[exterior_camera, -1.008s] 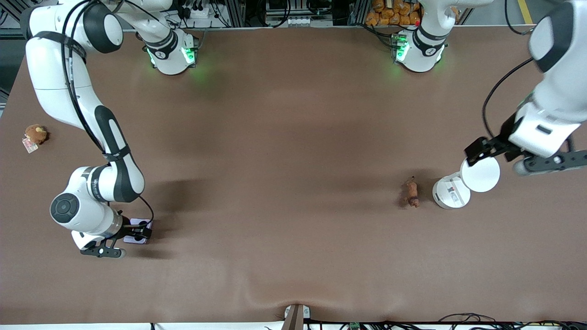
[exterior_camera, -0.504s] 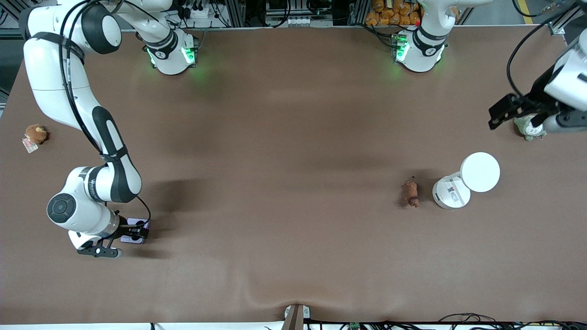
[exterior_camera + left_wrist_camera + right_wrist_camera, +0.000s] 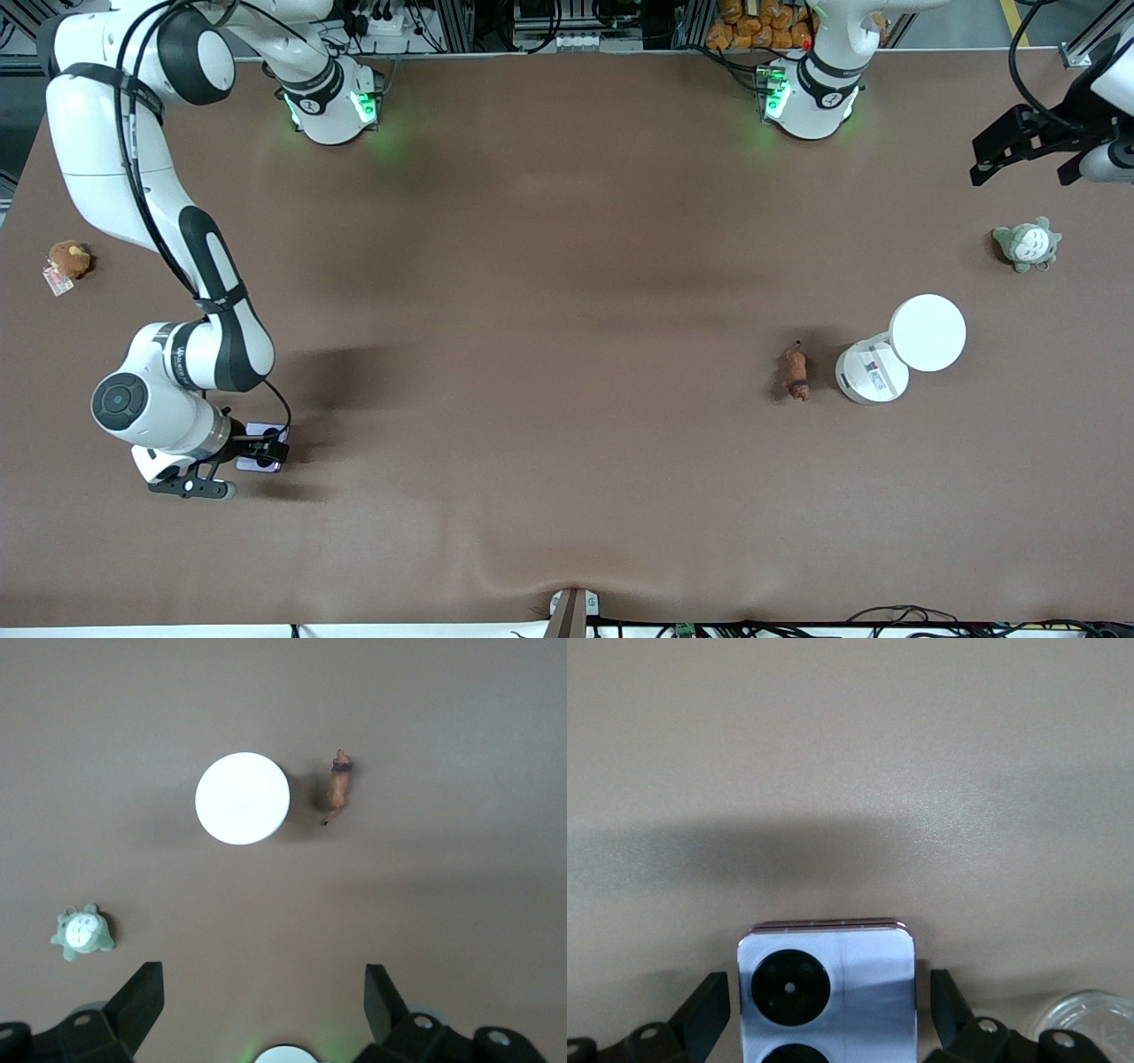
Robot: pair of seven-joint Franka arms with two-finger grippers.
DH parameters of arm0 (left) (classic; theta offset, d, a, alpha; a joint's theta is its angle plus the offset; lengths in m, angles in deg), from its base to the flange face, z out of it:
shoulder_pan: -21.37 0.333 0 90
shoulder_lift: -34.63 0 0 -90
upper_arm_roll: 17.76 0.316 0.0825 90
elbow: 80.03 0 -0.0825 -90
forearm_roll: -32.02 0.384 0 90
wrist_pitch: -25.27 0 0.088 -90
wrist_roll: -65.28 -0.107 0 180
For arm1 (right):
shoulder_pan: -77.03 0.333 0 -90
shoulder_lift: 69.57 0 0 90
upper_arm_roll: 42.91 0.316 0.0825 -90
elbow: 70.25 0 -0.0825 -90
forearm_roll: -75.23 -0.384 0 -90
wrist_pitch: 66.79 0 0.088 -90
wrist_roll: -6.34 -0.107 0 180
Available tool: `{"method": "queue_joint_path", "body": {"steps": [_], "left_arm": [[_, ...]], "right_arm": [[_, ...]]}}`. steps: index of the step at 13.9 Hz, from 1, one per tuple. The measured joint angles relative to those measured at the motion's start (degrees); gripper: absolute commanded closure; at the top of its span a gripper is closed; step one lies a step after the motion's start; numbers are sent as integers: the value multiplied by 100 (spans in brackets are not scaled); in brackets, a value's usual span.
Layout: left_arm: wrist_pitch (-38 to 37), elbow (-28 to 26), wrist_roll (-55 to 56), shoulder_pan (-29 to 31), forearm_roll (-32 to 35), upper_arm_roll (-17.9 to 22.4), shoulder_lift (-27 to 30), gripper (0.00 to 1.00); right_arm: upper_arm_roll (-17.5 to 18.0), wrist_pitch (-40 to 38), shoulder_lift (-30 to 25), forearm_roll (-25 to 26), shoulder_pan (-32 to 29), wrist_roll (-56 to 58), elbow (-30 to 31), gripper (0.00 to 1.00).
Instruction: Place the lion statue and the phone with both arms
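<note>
The pale lavender phone lies flat on the table near the right arm's end, its black camera circles showing in the right wrist view. My right gripper is down at it, fingers open on either side with a small gap each. The small orange-brown lion statue lies on the table beside a white container; it also shows in the left wrist view. My left gripper is open and empty, high over the left arm's end of the table, away from the statue.
A white round container with its lid stands beside the statue, toward the left arm's end. A grey-white plush toy lies farther from the front camera. A brown plush toy with a tag lies at the right arm's end.
My left gripper has moved from over the white container up toward the table's left-arm end, uncovering the grey-white plush. My right gripper has shifted slightly at the phone.
</note>
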Motion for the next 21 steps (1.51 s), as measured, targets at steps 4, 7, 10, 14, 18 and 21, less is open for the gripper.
{"method": "queue_joint_path", "body": {"steps": [4, 7, 10, 14, 18, 21], "left_arm": [[98, 153, -541, 58, 0, 144, -313, 0], [113, 197, -563, 60, 0, 155, -427, 0], [134, 212, -563, 70, 0, 182, -463, 0], [151, 214, -563, 70, 0, 184, -466, 0], [166, 215, -492, 71, 0, 196, -473, 0], [222, 218, -487, 72, -41, 266, -474, 0]], "right_arm": [[7, 27, -2, 1, 0, 0, -30, 0], [38, -1, -24, 5, 5, 29, -9, 0], [55, -8, -186, 5, 12, 94, 205, 0], [62, -6, -730, 7, 17, 111, 732, 0], [86, -87, -1355, 11, 74, 119, 1120, 0], [115, -571, -1913, 13, 163, 119, 1192, 0]]}}
